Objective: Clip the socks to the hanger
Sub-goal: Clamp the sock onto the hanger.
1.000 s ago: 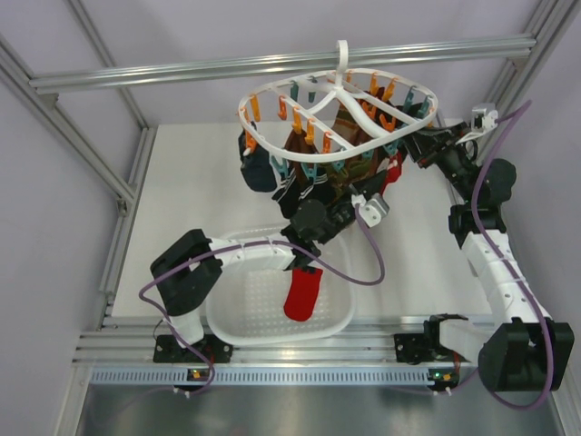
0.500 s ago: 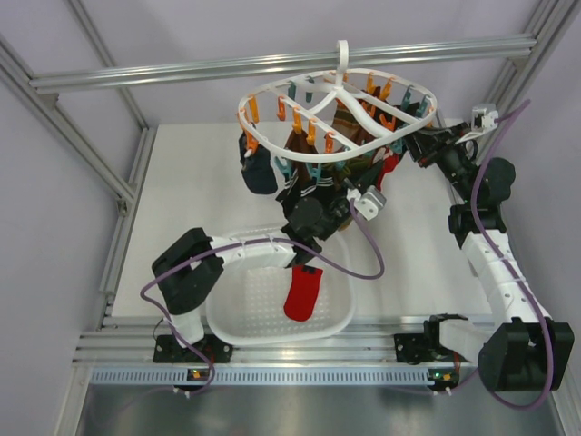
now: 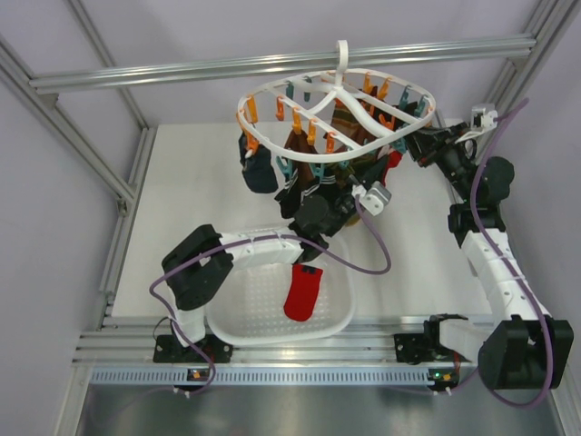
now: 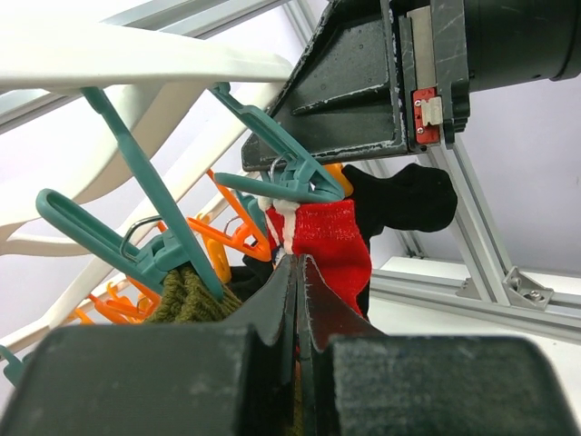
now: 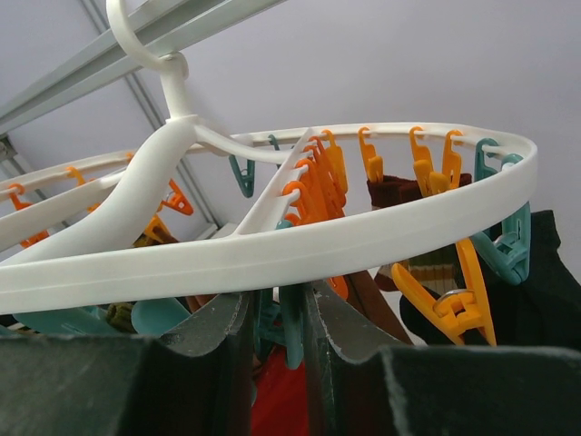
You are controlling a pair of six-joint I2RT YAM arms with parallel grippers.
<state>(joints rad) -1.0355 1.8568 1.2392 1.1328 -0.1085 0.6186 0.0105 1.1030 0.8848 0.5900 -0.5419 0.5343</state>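
Note:
The white oval hanger (image 3: pixel 336 104) hangs from the top rail, with orange and teal clips. One red sock (image 3: pixel 393 166) hangs under its right side. In the left wrist view its white cuff sits in a teal clip (image 4: pixel 289 186) and the sock (image 4: pixel 331 241) hangs just past my fingertips. My left gripper (image 3: pixel 383 179) (image 4: pixel 298 265) is shut and appears to pinch the sock's edge below the cuff. My right gripper (image 3: pixel 416 148) (image 5: pixel 279 300) is shut on that teal clip (image 5: pixel 292 331) under the hanger's rim (image 5: pixel 381 232). The second red sock (image 3: pixel 302 291) lies in the basket.
The white perforated basket (image 3: pixel 250 291) stands at the near edge between the arms. Dark socks (image 3: pixel 260 173) and brown-green striped socks (image 3: pixel 349 127) hang from other clips. A black sock (image 4: pixel 408 195) hangs behind the red one. Aluminium frame posts stand at both sides.
My left arm has barely moved and is still under the hanger's right side. The hanger has swung slightly. The right arm and the sock in the basket have stayed put.

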